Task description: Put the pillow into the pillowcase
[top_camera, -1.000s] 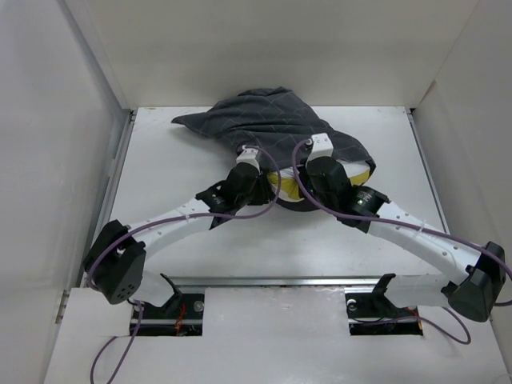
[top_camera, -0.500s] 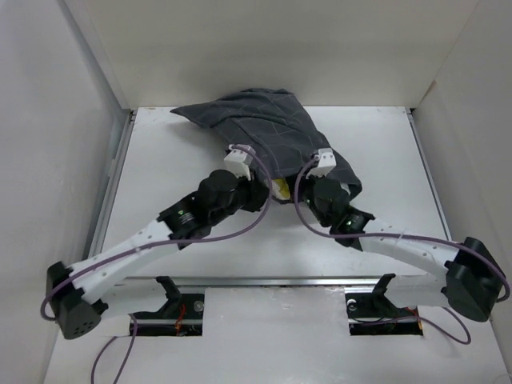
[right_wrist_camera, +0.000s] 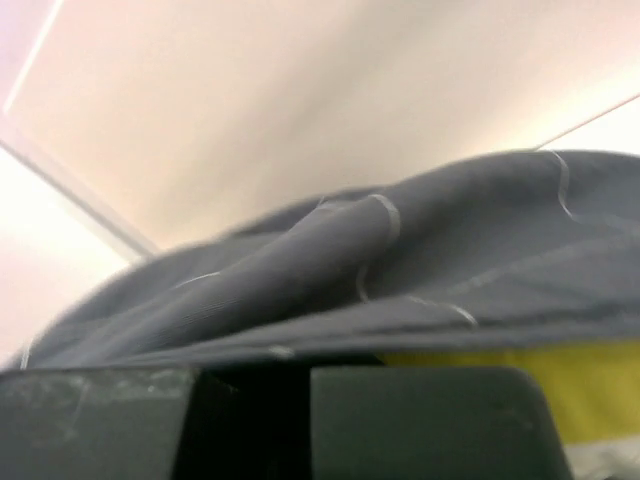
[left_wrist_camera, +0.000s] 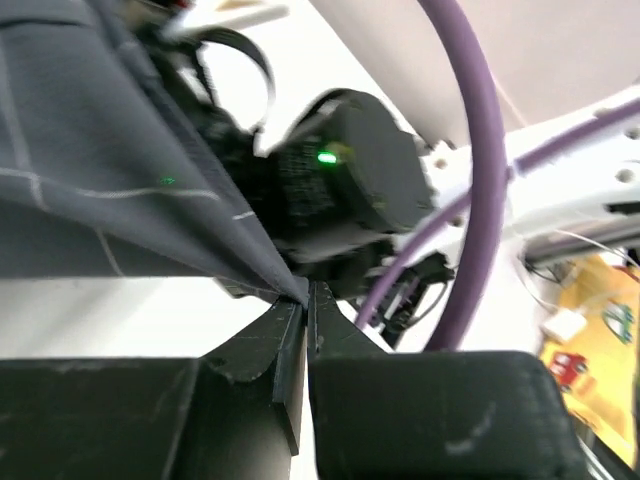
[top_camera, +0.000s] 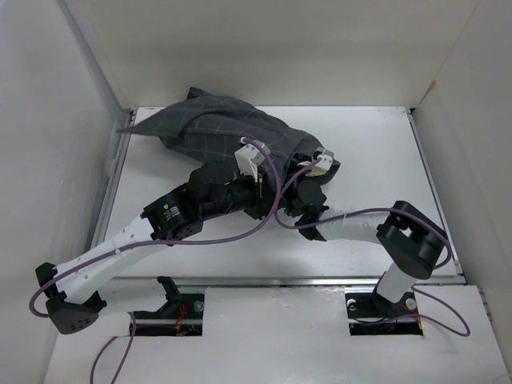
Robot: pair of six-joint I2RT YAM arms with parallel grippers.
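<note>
The dark grey grid-patterned pillowcase (top_camera: pixel 212 132) lies bunched at the back left of the table, lifted toward the arms. My left gripper (top_camera: pixel 270 196) is shut on a pinched edge of its cloth (left_wrist_camera: pixel 250 250), its jaws pressed together. My right gripper (top_camera: pixel 314 166) sits at the pillowcase's right end. Its fingertips are hidden under the cloth (right_wrist_camera: pixel 400 260), which it seems to grip. Of the pillow only a yellow strip (right_wrist_camera: pixel 520 352) shows under the cloth edge. The rest is hidden inside the pillowcase.
White walls (top_camera: pixel 88 120) enclose the table on the left, back and right. The two arms cross close together at mid-table, and purple cables (top_camera: pixel 272 180) loop between them. The right arm's wrist motor (left_wrist_camera: pixel 350 180) is just ahead of my left fingers.
My left gripper has risen and my right gripper has swung left and back, dragging the pillowcase toward the back left corner. The yellow pillow edge seen a second ago in the top view is now mostly covered.
</note>
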